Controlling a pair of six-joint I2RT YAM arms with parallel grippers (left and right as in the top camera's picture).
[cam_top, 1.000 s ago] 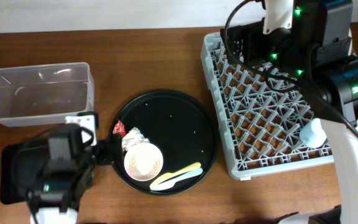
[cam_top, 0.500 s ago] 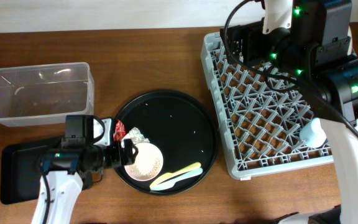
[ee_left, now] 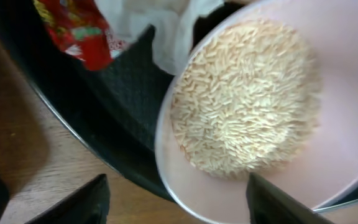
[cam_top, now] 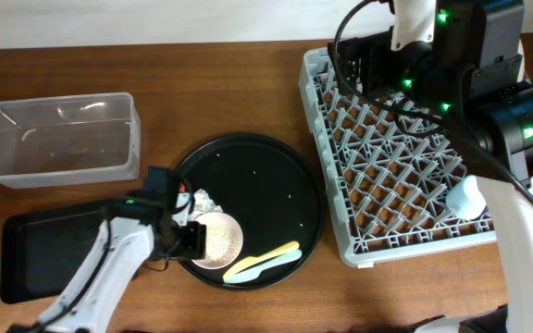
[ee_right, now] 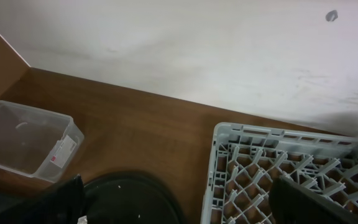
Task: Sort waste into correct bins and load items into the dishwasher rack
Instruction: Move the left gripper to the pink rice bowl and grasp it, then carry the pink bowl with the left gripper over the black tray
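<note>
The left gripper's (ee_left: 176, 199) jaws stand apart in the left wrist view, dark fingers (ee_left: 82, 202) low at either side. The near rim of the small pink bowl (ee_left: 328, 155) lies between them, not clearly pinched. A heap of rice grains (ee_left: 241, 106) fills the bowl. Beyond it lie the red snack wrapper (ee_left: 73, 28) and the white napkin (ee_left: 166, 31), both cut off at the top edge, on the round black tray (ee_left: 123, 99). The picture is blurred.

From overhead, that gripper sits at the bowl's left edge, and its arm hides most of the wrapper. The yellow utensil (cam_top: 280, 251) and pale blue utensil (cam_top: 246, 271) lie just beside the bowl on its right. The clear tub (cam_top: 58, 139) and the flat black tray (cam_top: 35, 259) are off to the left. The grey rack (cam_top: 396, 157) is at the right, with a light blue cup (cam_top: 465, 196) near its right edge.

In the right wrist view the right gripper's (ee_right: 176, 193) jaws gape wide with nothing between them, high above the rack's corner, the tub and the round tray's far rim.
</note>
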